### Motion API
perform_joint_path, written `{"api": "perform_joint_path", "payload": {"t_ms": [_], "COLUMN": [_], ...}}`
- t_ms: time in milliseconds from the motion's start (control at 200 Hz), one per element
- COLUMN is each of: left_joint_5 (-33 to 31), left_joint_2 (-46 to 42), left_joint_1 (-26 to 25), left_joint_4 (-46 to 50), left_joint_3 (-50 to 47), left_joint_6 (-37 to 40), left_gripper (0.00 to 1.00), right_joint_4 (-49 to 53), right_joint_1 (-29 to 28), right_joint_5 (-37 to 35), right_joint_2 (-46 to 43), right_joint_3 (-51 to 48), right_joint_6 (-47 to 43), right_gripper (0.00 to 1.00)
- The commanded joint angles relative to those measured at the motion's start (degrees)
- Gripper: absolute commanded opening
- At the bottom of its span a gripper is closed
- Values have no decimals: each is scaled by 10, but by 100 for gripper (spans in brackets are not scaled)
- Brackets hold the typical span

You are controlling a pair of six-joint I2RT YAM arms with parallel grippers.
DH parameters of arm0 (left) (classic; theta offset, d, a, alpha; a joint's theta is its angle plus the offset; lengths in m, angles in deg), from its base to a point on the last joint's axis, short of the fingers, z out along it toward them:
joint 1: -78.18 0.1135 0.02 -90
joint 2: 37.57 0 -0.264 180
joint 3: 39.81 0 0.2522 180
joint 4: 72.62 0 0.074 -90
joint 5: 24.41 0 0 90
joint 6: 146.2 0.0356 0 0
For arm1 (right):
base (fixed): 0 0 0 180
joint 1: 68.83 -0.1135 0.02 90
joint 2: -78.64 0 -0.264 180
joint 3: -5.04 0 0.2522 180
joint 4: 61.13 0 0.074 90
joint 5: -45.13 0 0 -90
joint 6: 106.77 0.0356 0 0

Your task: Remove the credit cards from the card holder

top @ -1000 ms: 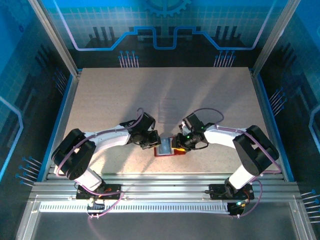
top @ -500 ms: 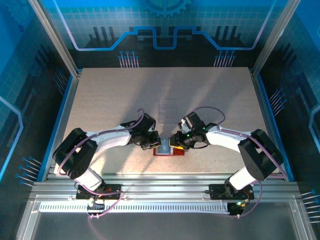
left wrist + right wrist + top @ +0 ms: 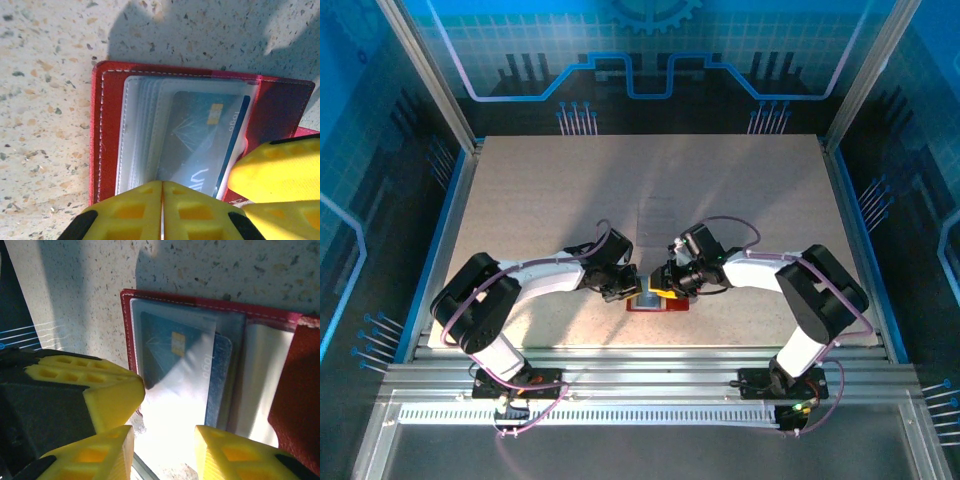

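Blue-lit walls [image 3: 380, 150] close in the cell on three sides, and your pale speckled worktop [image 3: 720, 190] lies between them. You'll find the card holder [image 3: 658, 304] near the front edge of the worktop, about midway between the two arm bases. It lies flat and open, with both arms folded inward over it.

From the left wrist view, the card holder [image 3: 110, 145] shows its red stitched border and a stack of clear sleeves [image 3: 142, 135]. The blue credit card [image 3: 200, 140] sits inside the top sleeve, with a gold chip and pale lettering near one end. Your left gripper [image 3: 162, 210] is clenched, its two yellow fingers pressed together with only a hairline seam between them. It sits right at the near edge of the sleeves. Whether it has a sleeve edge nipped in that seam, you can't tell from this angle.

From the right wrist view, your right gripper [image 3: 162, 450] has its fingers spread, with a clear gap between them. They straddle the near edge of the sleeve holding the blue credit card [image 3: 165, 350]. Strong glare whites out the sleeve in that gap, so contact there is unclear. The red flap of the card holder [image 3: 300, 385] rises at the right.

The two grippers are just beside each other over the card holder.
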Motion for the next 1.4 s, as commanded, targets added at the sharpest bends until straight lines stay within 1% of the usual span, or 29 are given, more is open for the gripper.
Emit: {"api": "perform_joint_path", "payload": {"t_ms": [0, 205, 485, 880, 1011, 1156, 1226, 1396], "left_joint_5": [-5, -8, -20, -20, -21, -8, -5, -12], "left_joint_2": [1, 1, 7, -7, -19, -23, -21, -5], "left_joint_1": [-3, -3, -4, -4, -4, -4, -4, -4], "left_joint_4": [18, 26, 49, 56, 64, 69, 73, 86], "left_joint_3": [-6, -2, 5, 12, 21, 38, 43, 46], "left_joint_6": [4, 6, 15, 16, 20, 29, 32, 40], "left_gripper": [9, 9, 9, 9, 9, 6, 4, 2], "right_joint_4": [-14, 34, 85, 100, 106, 93, 86, 71], "right_joint_1": [-5, -4, -4, -2, 1, 6, 8, 12], "right_joint_5": [17, -7, -32, -39, -44, -41, -39, -38], "right_joint_2": [17, 25, -1, -42, -43, -34, -29, -19], "right_joint_3": [0, 14, 21, 26, 24, 13, 8, -1], "right_joint_6": [4, -22, -42, -45, -49, -49, -47, -45], "right_gripper": [37, 37, 37, 37, 37, 31, 30, 28]}}
